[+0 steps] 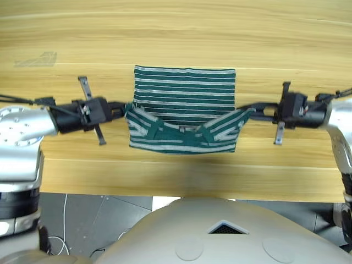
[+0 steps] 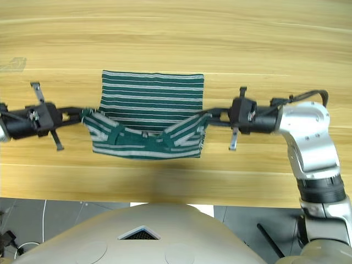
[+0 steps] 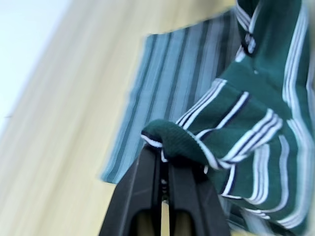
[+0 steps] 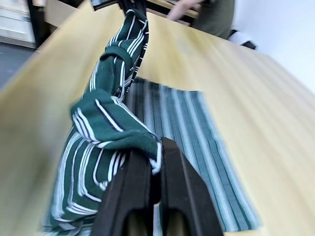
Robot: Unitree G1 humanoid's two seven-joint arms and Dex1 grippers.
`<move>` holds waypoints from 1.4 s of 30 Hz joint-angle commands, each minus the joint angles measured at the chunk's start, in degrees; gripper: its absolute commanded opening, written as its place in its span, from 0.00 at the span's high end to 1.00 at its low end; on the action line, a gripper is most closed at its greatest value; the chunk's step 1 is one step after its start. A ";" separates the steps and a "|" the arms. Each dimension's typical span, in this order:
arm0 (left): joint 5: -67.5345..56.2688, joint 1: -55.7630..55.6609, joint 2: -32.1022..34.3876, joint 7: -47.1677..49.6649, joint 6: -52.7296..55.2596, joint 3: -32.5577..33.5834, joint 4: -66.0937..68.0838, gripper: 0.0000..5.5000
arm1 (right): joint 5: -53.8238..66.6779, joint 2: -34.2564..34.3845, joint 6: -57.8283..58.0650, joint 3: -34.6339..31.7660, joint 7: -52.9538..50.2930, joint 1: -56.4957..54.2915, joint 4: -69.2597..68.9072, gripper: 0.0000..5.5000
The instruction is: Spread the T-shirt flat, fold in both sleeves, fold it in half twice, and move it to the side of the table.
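The green T-shirt with white stripes (image 1: 184, 91) lies in the middle of the wooden table (image 1: 176, 33), its far part flat. Its near edge, with the collar (image 1: 182, 131), is lifted off the table and hangs sagging between my two grippers. My left gripper (image 1: 127, 108) is shut on the shirt's left corner (image 3: 165, 140). My right gripper (image 1: 248, 113) is shut on the right corner (image 4: 147, 147). Both arms reach in from the sides at about the same height above the table.
Bare wood stretches to the left, to the right and beyond the shirt. The table's near edge (image 1: 176, 193) runs just below the lifted cloth, with dark floor (image 1: 82, 212) under it.
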 commanded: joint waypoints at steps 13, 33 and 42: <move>9.78 -24.58 -15.10 14.21 -7.15 -9.05 41.84 1.00 | -18.83 17.78 -23.00 3.72 -7.86 -28.51 56.25 1.00; 8.98 -29.64 -20.16 39.90 -14.30 -0.05 65.65 0.44 | -30.86 21.38 -32.81 1.39 -39.13 -29.78 71.44 0.77; 3.09 -25.48 -22.09 44.33 -15.03 6.35 45.84 0.42 | -42.25 25.48 -25.25 11.65 -35.49 -35.59 78.17 0.77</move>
